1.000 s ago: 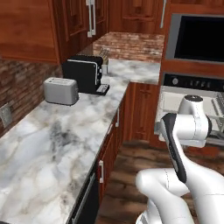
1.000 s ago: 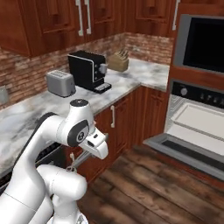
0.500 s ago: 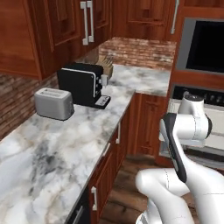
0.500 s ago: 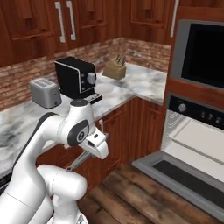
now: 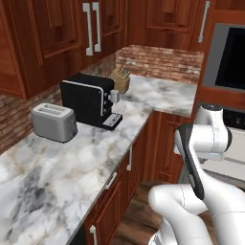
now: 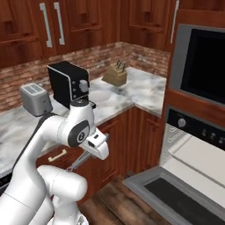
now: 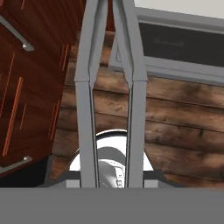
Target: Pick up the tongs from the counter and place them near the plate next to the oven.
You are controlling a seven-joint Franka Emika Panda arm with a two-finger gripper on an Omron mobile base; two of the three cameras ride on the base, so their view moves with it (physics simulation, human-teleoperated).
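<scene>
Left base view: the marble worktop (image 5: 95,162) runs from the lower left toward the back corner, where it turns right against the brick wall. Its front edge slants up and right over reddish cabinet doors. Along the wall side stand a silver toaster (image 5: 54,122), then a black coffee machine (image 5: 90,99), then a knife block (image 5: 120,79) near the corner. The near stretch of marble is bare. The white arm (image 5: 203,143) stands off the worktop edge, over the wood floor.

Right base view: the plate (image 6: 99,96) lies flat on the marble just right of the coffee machine, pale against the stone, with open marble between it and the knife block. The oven (image 6: 195,149) sits at right with its door (image 6: 176,193) dropped open over the floor. The gripper (image 6: 90,151) hangs low in front of the cabinets, well below worktop height; the tongs (image 6: 79,161) stick out from it, slanting down-left.

Hand view: the tongs fill the middle – two grey arms running up the frame and converging toward the top, over the floor planks. The jaws are closed on the tongs. The open oven door lies across the top; cabinet fronts are at left.
</scene>
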